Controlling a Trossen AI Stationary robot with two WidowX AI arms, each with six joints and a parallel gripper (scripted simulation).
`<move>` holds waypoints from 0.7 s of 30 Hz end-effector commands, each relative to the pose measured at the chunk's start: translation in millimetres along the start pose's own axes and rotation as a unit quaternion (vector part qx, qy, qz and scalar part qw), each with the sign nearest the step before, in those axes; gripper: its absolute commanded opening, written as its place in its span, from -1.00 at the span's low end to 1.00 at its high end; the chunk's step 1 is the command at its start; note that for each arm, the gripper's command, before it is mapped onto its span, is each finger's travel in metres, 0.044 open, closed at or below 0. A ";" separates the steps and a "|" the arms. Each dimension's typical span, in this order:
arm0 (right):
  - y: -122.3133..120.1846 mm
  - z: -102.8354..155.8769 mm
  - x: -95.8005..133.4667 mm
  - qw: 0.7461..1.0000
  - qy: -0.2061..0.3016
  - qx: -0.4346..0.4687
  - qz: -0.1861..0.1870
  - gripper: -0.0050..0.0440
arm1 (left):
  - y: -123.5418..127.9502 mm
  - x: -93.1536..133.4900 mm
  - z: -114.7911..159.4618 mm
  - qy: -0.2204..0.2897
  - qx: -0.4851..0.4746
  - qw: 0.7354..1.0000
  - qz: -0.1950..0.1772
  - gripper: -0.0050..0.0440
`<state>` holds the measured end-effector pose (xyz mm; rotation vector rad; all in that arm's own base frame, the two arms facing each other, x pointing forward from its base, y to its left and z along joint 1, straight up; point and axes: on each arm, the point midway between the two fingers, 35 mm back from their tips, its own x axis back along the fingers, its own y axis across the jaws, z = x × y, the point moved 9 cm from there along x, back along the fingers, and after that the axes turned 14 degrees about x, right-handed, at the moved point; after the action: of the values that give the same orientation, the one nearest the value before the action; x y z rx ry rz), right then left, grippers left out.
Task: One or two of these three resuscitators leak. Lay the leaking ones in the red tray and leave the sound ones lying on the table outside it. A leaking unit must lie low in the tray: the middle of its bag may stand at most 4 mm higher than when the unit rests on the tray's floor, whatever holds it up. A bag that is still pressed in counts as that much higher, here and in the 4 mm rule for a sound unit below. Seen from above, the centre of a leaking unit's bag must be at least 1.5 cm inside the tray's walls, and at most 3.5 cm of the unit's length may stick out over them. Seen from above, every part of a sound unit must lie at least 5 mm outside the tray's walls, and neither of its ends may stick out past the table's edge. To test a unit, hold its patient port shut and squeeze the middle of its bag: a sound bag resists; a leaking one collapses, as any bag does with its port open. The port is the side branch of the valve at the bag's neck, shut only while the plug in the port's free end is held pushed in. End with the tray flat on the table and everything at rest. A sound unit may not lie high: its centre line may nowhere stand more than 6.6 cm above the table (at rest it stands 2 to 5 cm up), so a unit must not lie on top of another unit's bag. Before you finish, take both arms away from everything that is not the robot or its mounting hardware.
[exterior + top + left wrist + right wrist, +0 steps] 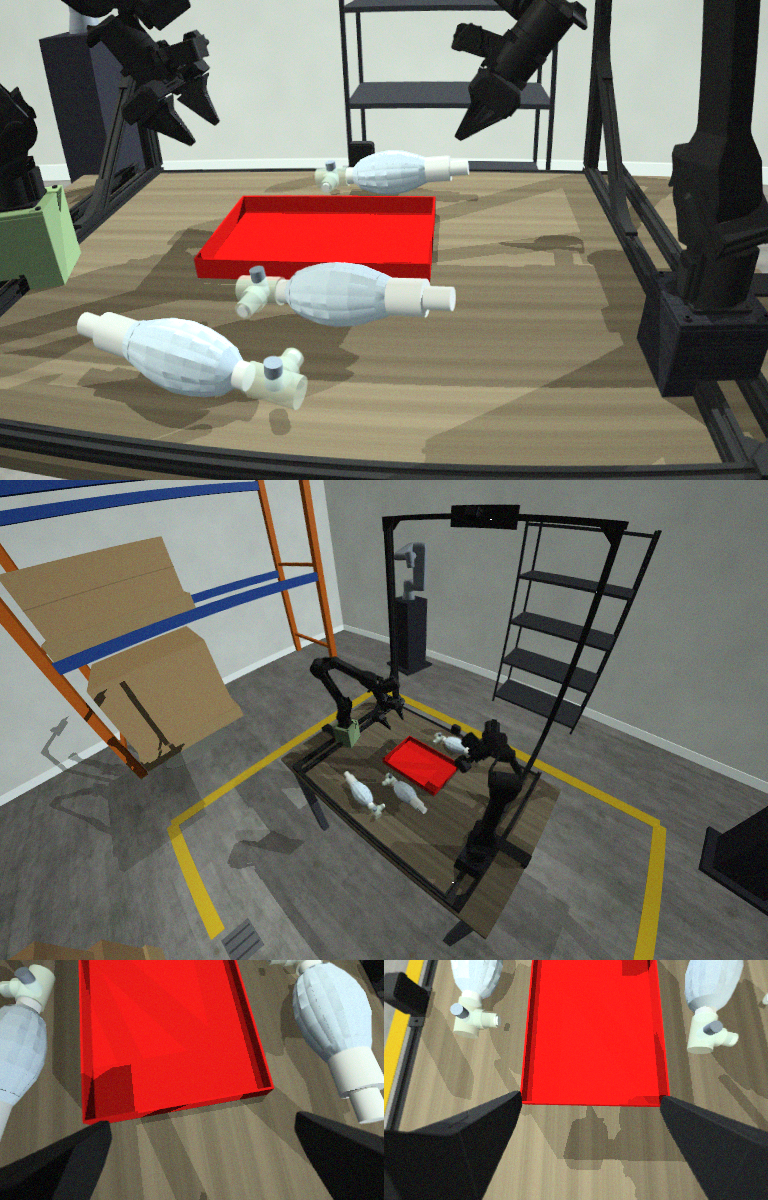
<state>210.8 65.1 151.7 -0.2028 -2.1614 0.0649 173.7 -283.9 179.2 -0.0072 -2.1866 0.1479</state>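
Note:
The red tray (pixel 328 234) lies flat and empty at mid table; it also shows in the top view (pixel 420 763). Three resuscitators lie on the table outside it. One (pixel 390 169) lies behind the tray's far long wall. One (pixel 339 293) lies close along the near long wall. One (pixel 181 355) lies near the front edge. My left gripper (pixel 472 121) hangs open and empty above the far right of the tray, and its wrist view shows the tray (pixel 165 1035) between two units. My right gripper (pixel 201 130) is open and empty, high at the left.
A green base block (pixel 33 240) stands at the left table edge. The left arm's black column (pixel 713 226) stands at the right. A black frame rail runs around the table. A dark shelf unit (pixel 566 644) stands behind the table.

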 end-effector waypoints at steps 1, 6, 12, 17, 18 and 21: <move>-0.2 0.1 0.1 1.000 0.001 0.000 0.000 1.00 | -1.2 -5.8 -1.2 0.001 0.061 0.998 -0.025 1.00; -0.2 0.1 0.1 1.000 0.001 0.000 0.000 1.00 | -1.2 -5.8 -1.2 0.001 0.061 0.998 -0.025 1.00; -0.1 0.1 0.0 1.000 0.000 0.000 0.000 0.87 | 44.8 -51.0 -49.6 0.039 0.036 0.998 -0.019 1.00; -0.1 0.1 0.0 1.000 0.000 0.000 0.000 0.87 | 93.4 -81.2 -85.8 0.050 0.022 0.999 -0.002 1.00; -0.1 0.1 0.0 1.000 0.000 0.000 0.000 0.87 | 93.4 -81.2 -85.8 0.050 0.022 0.999 -0.002 1.00; -0.1 0.1 0.0 1.000 0.000 0.000 0.000 0.87 | 93.4 -81.2 -85.8 0.050 0.022 0.999 -0.002 1.00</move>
<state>210.7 65.3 151.7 -0.2020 -2.1615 0.0652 286.1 -189.4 154.9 0.0488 -2.0905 0.2036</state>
